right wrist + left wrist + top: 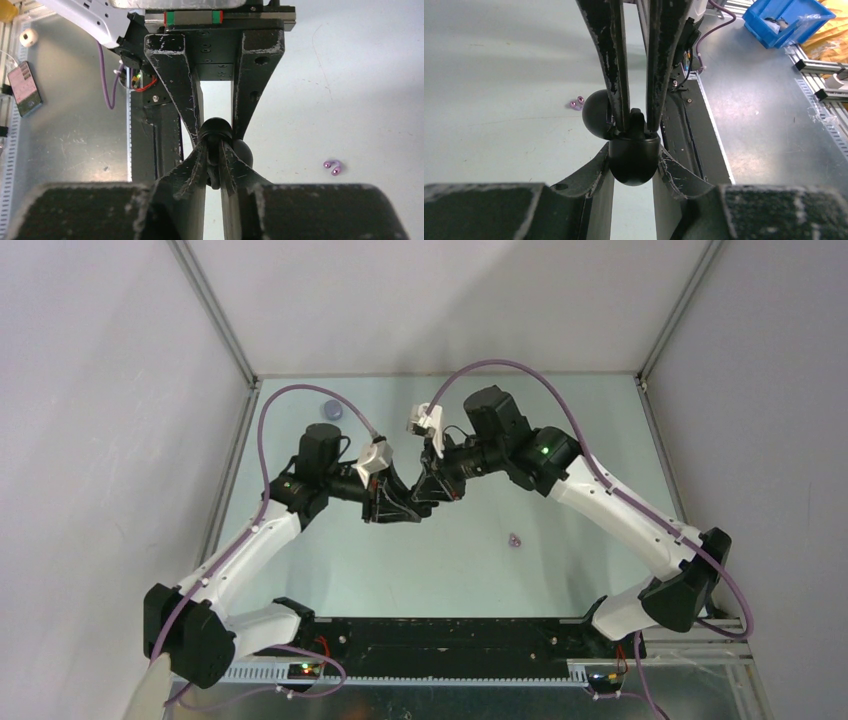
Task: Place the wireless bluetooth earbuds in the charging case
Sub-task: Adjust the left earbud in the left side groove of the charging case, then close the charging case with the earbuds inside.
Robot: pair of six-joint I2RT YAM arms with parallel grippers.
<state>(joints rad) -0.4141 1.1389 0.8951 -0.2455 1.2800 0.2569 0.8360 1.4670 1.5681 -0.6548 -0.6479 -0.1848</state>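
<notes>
Left claw (634, 150) clamps the charging case (634, 169); right claw (215, 152) pinches a black earbud (637, 120) at its mouth.

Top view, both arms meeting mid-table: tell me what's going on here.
The left gripper holds a round black charging case with its lid open. The right gripper pinches a black earbud and has it at the case's mouth; whether it is seated cannot be told. Two lilac earbuds lie loose on the table, apart from both arms.
</notes>
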